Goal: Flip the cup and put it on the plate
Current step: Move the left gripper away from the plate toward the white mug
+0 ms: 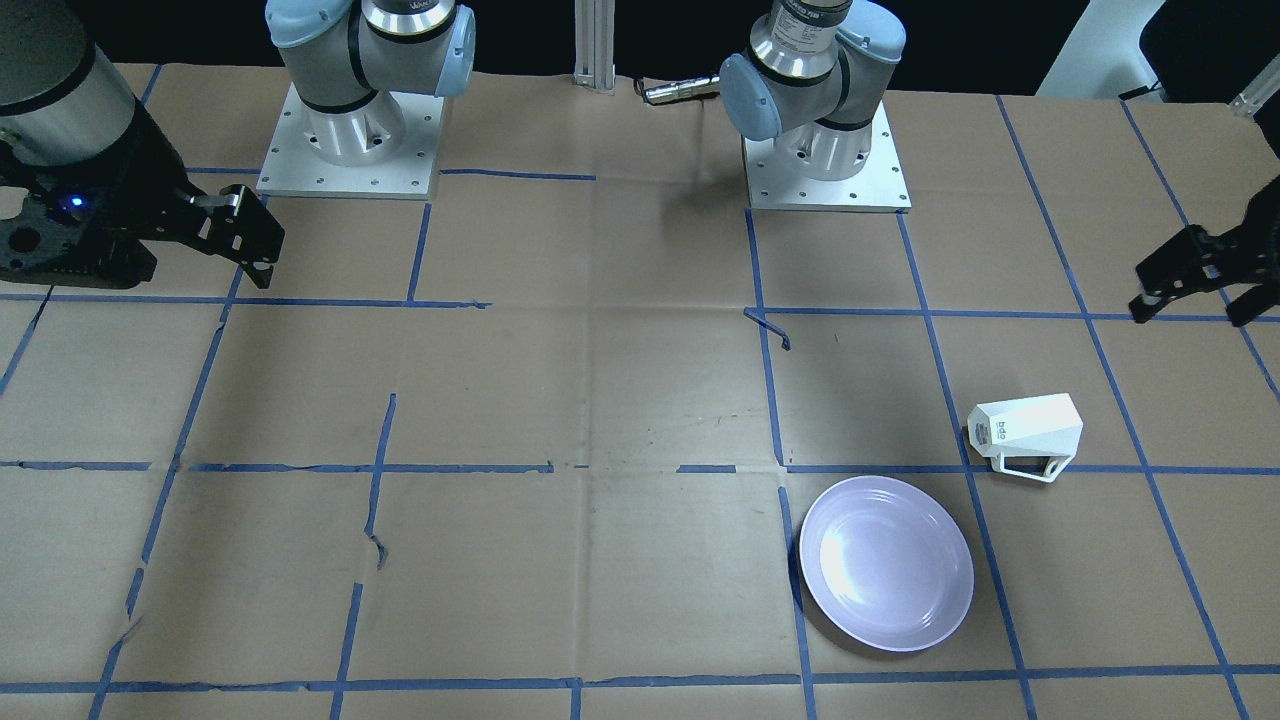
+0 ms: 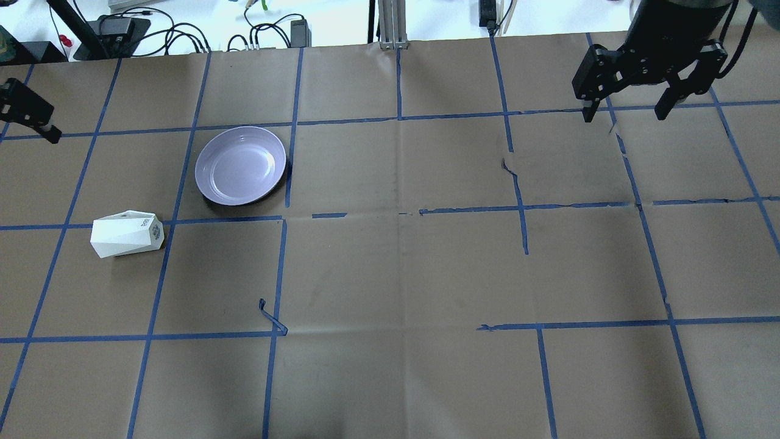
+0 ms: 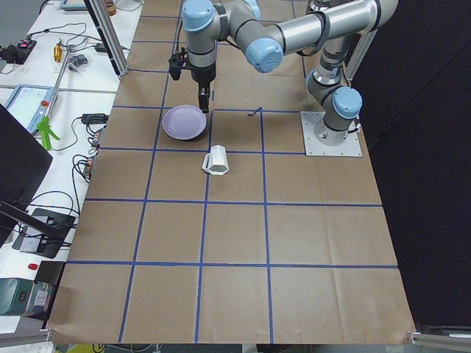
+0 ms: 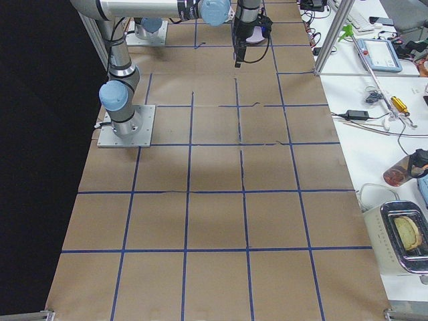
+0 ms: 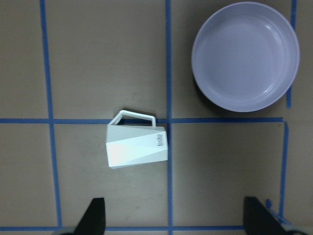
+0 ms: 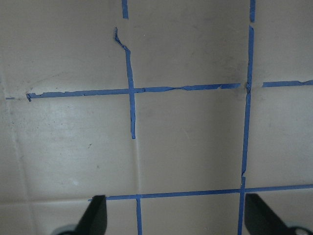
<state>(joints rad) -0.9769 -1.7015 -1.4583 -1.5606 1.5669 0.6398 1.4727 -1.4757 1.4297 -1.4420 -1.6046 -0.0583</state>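
"Where does the left gripper stand?"

"Spread wide and empty above the counter. The small white faceted mug lies on its side near the round glossy lavender plate, with its long axis running fingertip to fingertip."

"And the right gripper?"

"Also spread and empty, well apart from the plate. I'd give the left arm the job."

A grey left robot arm with pale-blue joint caps and its twin right arm are standing bolted, each on a square silver base plate, near one long edge of a wide table covered in brown paper, which is carrying a grid of blue tape lines: a robotics laboratory. Along the opposite long edge, a white workbench is holding tangled black cables and power adapters, a grey touchscreen control pendant and an orange-handled hand tool, while a bare aluminium frame post is rising at that edge's middle.
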